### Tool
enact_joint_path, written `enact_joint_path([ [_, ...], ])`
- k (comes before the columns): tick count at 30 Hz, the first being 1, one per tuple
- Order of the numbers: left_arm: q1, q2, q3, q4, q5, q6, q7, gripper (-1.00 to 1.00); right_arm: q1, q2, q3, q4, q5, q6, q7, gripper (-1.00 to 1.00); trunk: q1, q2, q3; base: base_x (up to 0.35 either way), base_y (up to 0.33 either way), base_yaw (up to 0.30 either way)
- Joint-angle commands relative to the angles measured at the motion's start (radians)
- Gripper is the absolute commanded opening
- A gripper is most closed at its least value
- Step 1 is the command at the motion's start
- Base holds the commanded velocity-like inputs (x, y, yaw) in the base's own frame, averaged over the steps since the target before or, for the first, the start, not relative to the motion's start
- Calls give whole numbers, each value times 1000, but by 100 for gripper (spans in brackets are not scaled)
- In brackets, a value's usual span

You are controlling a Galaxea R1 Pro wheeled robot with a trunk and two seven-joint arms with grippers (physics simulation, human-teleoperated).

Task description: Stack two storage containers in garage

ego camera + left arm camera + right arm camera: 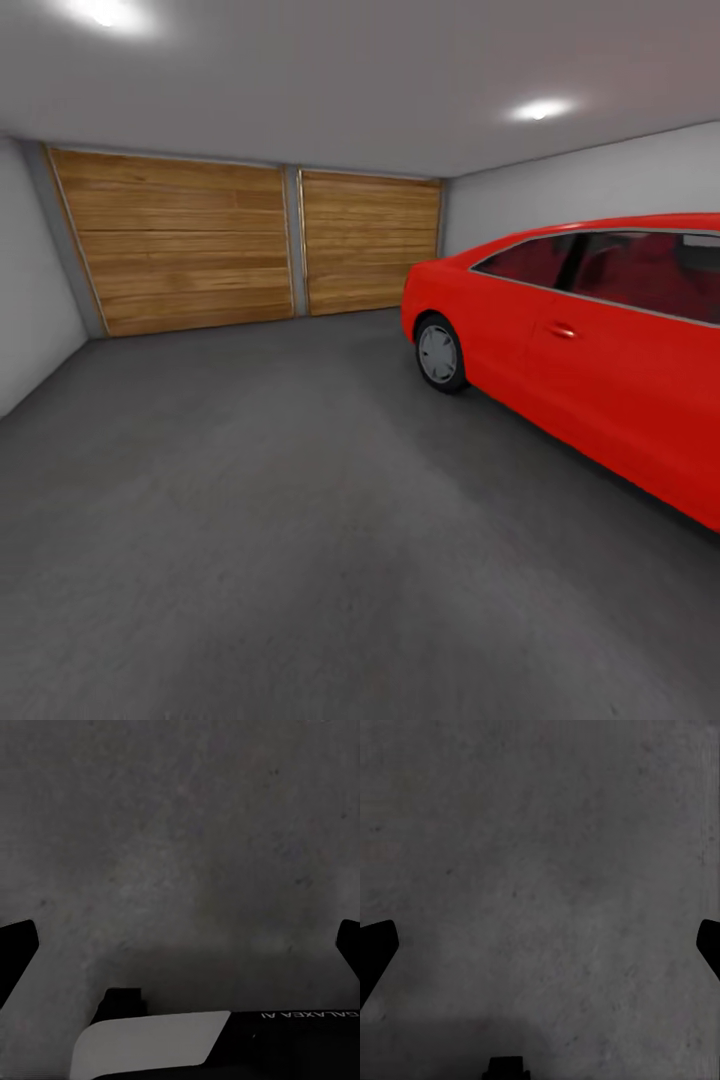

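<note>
I am in the garage, facing its dark grey concrete floor [250, 520]. The two storage containers are out of view. In the left wrist view my left gripper [180, 945] is open, its black fingertips [16, 945] spread wide at both edges with only bare concrete between them. In the right wrist view my right gripper [540, 945] is open too, with one fingertip [375, 949] at each edge and nothing held, hanging over the same speckled floor [540, 870].
A red coupe car [590, 340] stands along the right side, its wheel [438, 354] toward me. Two wood-panelled doors [180, 240] close the far wall. Pale grey walls [25, 300] bound the left. A part of my own body [150, 1042] shows below the left gripper.
</note>
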Motion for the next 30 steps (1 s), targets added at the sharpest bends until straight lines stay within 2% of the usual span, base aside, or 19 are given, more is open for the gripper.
enact_joint_path([
  [1, 0, 0, 1, -3, 0, 7, 0, 100, -1, 0, 1, 1, -1, -3, -1, 100, 0, -1, -1, 0, 0, 299],
  [30, 0, 3, 1, -3, 0, 7, 2, 100, -1, 0, 1, 1, -1, -3, -1, 100, 0, -1, -1, 0, 0, 299],
])
